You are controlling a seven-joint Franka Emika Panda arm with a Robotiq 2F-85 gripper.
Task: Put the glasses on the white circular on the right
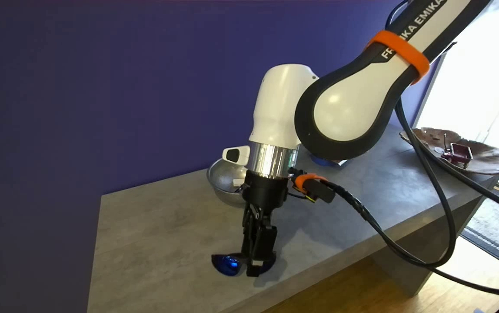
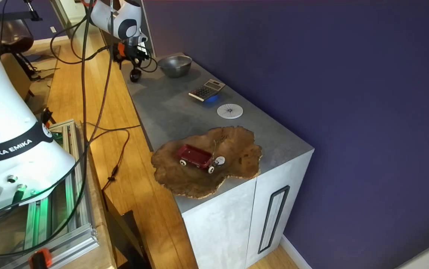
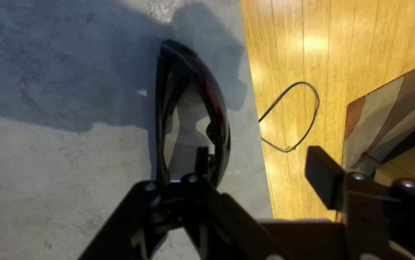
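As you look down through the wrist view, your fingers stand wide apart, the curved front of the glasses lying between them there. One tip overlaps the near end of the glasses, showing inside their hollow; the other sits well clear, seen against the wooden floor. Whether the first tip touches them, you cannot tell. The glasses are on the desk, near its front edge. They look dark and glossy, black-framed, and an exterior view gives you the lenses in shiny blue, one on either side of the fingers. From above, you get a D-shaped outline with its long axis running up and down the wrist view, nearly parallel to the desk's edge, and the bowed front facing that edge and the floor. Farther along the desk in an exterior view, you have the metal bowl, then the tilted calculator, then the white disc with dark lines on it, and last the wooden plate carrying a red wagon.
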